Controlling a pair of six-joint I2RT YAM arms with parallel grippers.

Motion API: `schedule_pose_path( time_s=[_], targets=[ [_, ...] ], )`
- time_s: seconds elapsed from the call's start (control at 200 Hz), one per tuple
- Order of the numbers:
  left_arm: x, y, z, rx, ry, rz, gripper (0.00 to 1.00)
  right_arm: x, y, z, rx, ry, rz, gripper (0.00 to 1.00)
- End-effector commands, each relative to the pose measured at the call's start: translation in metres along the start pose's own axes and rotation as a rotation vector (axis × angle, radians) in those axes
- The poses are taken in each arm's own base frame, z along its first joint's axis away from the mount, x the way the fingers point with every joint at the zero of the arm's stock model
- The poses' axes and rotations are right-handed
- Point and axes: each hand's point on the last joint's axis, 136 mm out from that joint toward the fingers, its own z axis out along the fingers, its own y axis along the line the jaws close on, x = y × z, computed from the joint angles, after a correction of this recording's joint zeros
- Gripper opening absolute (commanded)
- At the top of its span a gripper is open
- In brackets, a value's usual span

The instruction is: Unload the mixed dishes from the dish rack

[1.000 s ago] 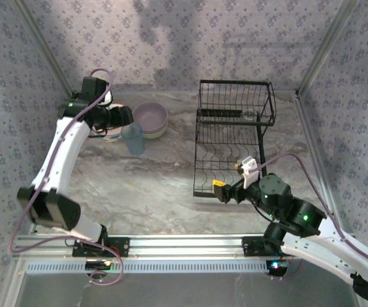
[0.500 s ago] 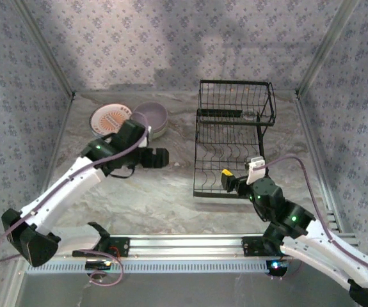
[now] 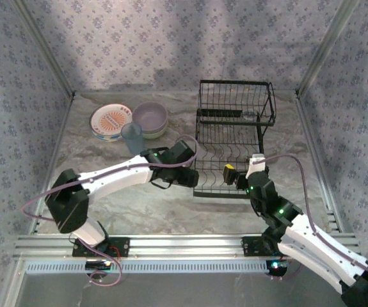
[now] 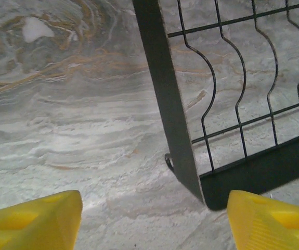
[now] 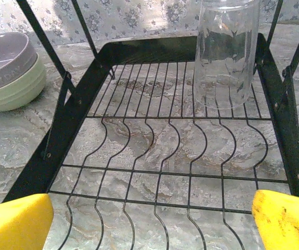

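Black wire dish rack [image 3: 228, 115] is standing centre-right on the desk [image 3: 139, 204]. I am hovering my left claw [image 4: 154, 219], spread apart, just before its near-left corner; my right claw [image 5: 152, 219] is gaping wide at its near edge, facing a clear glass [image 5: 226, 52] inside. Plates [image 3: 111, 121], bowls [image 3: 150, 119] and blue cup [image 3: 132, 137] are sitting rear left.

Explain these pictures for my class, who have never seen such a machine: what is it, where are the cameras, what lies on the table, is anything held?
The left arm and right arm are robots bolted to a marble-patterned table. One picture looks down from above; the other two come from a camera on each wrist, with yellow fingertips at the bottom corners. On the table: a black wire dish rack, stacked plates, a lavender bowl nested in a green bowl, a blue cup. A clear glass stands in the rack. Both arms' jaws are open, holding nothing.
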Motion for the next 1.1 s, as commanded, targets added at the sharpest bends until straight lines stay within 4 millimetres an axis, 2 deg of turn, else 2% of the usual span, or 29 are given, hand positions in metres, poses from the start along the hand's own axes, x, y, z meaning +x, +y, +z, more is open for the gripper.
schedule_pose_path(
  time_s=[0.0,0.215,0.33,0.53,0.865,1.094],
  targets=[
    [-0.016,-0.012,0.003,-0.005,-0.052,-0.011,0.68,-0.007,0.005,0.010,-0.022,-0.046,0.005,1.00],
    [-0.011,-0.013,0.021,-0.022,-0.032,-0.015,0.62,-0.002,0.000,0.032,-0.013,-0.034,0.007,1.00],
    [-0.008,-0.011,0.029,-0.032,-0.019,-0.018,0.55,-0.005,-0.005,0.040,0.002,-0.035,-0.005,1.00],
    [-0.003,-0.014,0.043,-0.021,0.013,-0.023,0.33,-0.010,-0.016,0.056,0.021,-0.039,0.005,1.00],
    [-0.001,-0.018,0.048,-0.006,0.029,-0.027,0.00,-0.013,-0.034,0.086,0.065,-0.080,0.042,1.00],
    [0.002,-0.022,0.051,0.014,0.049,-0.022,0.00,-0.015,-0.044,0.109,0.110,-0.119,0.043,1.00]
  ],
)
